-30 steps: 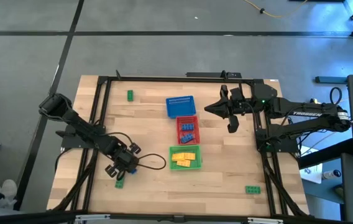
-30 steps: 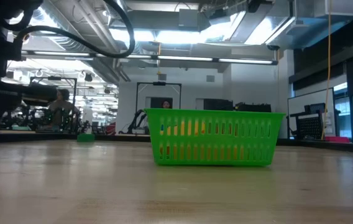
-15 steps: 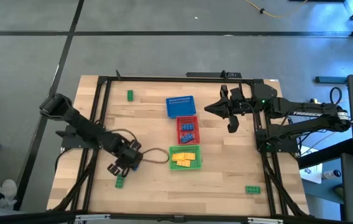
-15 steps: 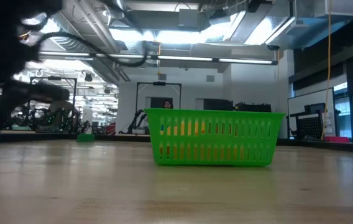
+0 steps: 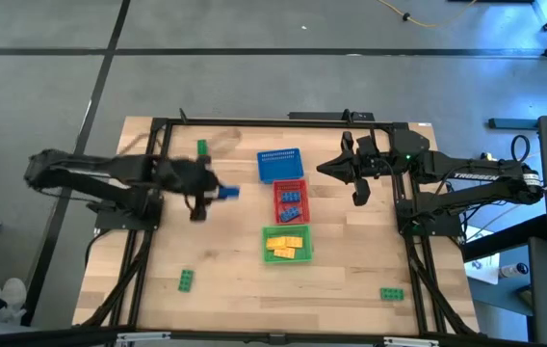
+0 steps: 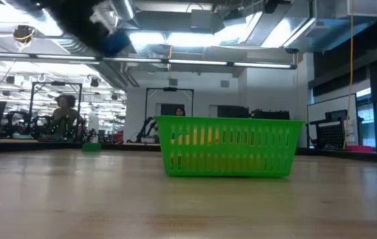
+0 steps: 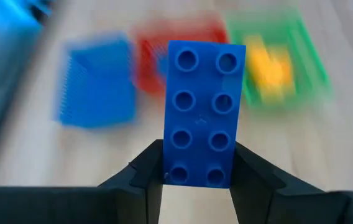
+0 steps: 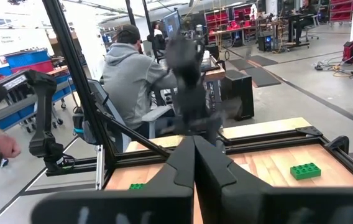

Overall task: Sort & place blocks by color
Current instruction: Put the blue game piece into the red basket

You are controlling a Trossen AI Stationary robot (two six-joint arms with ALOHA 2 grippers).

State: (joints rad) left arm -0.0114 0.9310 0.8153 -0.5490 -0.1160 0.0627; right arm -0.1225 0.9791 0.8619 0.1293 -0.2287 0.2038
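three mesh baskets in a column at centre frame of the high view, on the wooden table [image 5: 351, 280]. nearest, low in the frame: green basket [image 5: 286, 244], holding yellow blocks [image 5: 286, 246]. just above it: red basket [image 5: 291, 201], holding blue blocks [image 5: 293, 200]. farthest, touching the red one's upper end: blue basket [image 5: 279, 165], contents not discernible. in the low view, green basket [image 6: 229, 146] at centre frame, yellow showing through its mesh.

loose green blocks on the table: one at lower left [image 5: 186, 280], one at lower right [image 5: 392, 294], one at upper left [image 5: 201, 147] near the far edge.

left gripper [image 5: 214, 192] left of the baskets, level with the gap between blue and red, arm stretched in from the frame's left edge and blurred. jaws partly apart and clamped on a blue block [image 5: 228, 193], which sticks out toward the baskets. in the left wrist view, same blue block [image 7: 202, 112] upright between the two dark fingers [image 7: 144, 174], studded face to the camera, gripped at its lower end, with blurred blue, red and green baskets beyond it. in the low view, a blue blob at upper left, raised well above the tabletop.

right gripper [image 5: 359, 196] right of the red basket, well apart from it, fingers pressed together with nothing between them. in the right wrist view, closed fingers [image 8: 194, 163] at bottom centre; beyond the table, a seated person in a grey hoodie [image 8: 132, 78].
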